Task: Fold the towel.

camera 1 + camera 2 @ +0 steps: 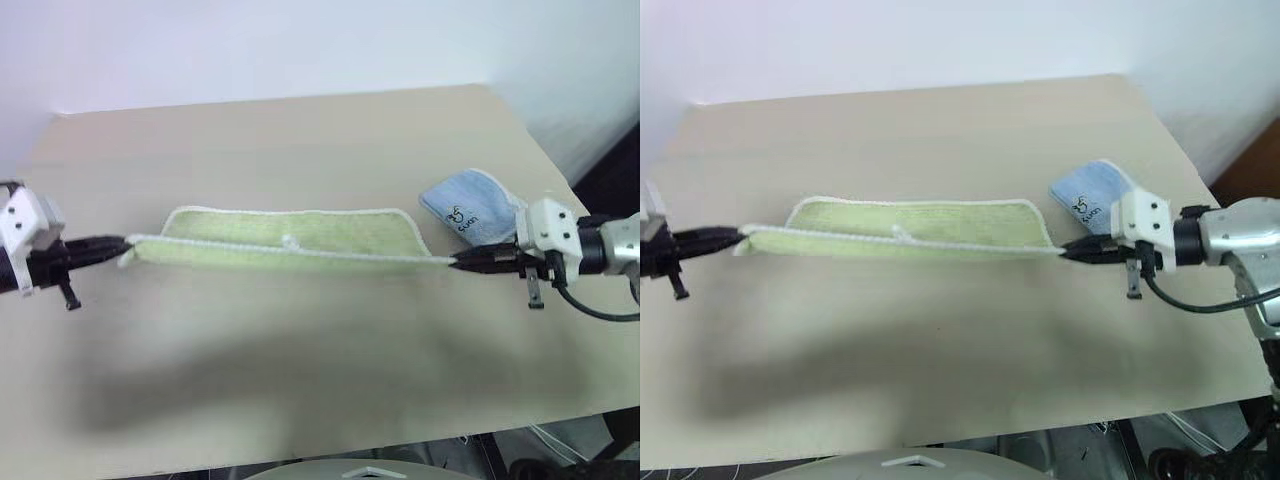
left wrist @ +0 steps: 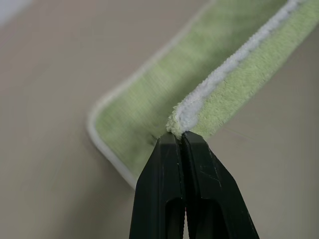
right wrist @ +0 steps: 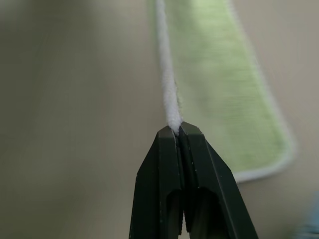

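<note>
Item: left end effector (image 1: 122,243) and right end effector (image 1: 452,262), each pinched on a corner of the towel (image 1: 290,240), stretched above the worktop (image 1: 300,130). Step: fold under way. Next, you lay this edge onto the far edge.

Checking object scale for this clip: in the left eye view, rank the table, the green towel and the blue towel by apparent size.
1. Table, largest.
2. Green towel, stretched between the left gripper and right gripper.
3. Blue towel, smallest, partly hidden behind the right gripper, so its full extent is unsure.
</note>
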